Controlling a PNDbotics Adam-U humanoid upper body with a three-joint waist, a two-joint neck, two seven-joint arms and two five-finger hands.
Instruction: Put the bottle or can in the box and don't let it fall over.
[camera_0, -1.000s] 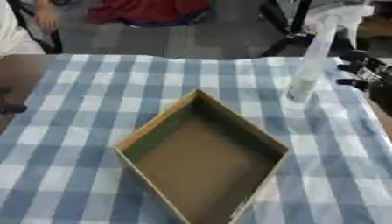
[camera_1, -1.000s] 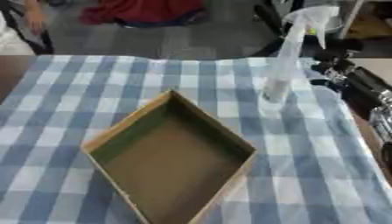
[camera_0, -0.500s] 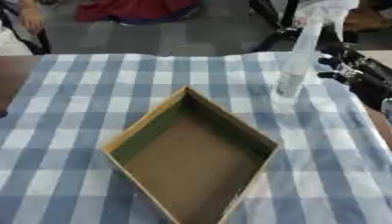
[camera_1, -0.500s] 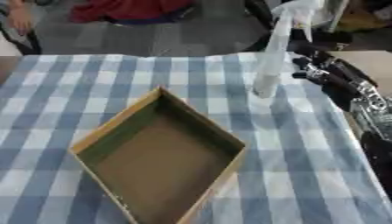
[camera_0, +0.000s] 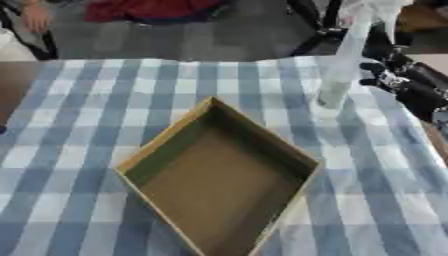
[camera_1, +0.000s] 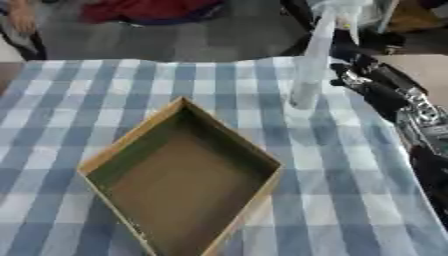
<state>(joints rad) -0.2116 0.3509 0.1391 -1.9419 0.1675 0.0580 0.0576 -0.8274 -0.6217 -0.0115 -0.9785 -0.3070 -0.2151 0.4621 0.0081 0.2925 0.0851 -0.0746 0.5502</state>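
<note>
A tall clear spray bottle (camera_0: 338, 80) with a white trigger top stands upright on the blue-and-white checked cloth at the back right. My right hand (camera_1: 360, 76) comes in from the right edge. It is open and its fingers lie just right of the bottle's lower half, not round it. An open cardboard box (camera_0: 219, 175) sits corner-on in the middle of the cloth, with nothing inside. The bottle stands a short way beyond the box's far right side. Only a dark fingertip of my left hand shows, at the left edge.
The checked cloth (camera_0: 79, 115) covers the table, whose brown edge shows at the far left and right. Beyond the far edge are a dark floor, black chair legs (camera_0: 315, 30) and a red cloth heap (camera_0: 149, 9).
The camera has tilted, so the whole picture has shifted. My right hand has come a little closer to the bottle from the right. The bottle and box stay put.
</note>
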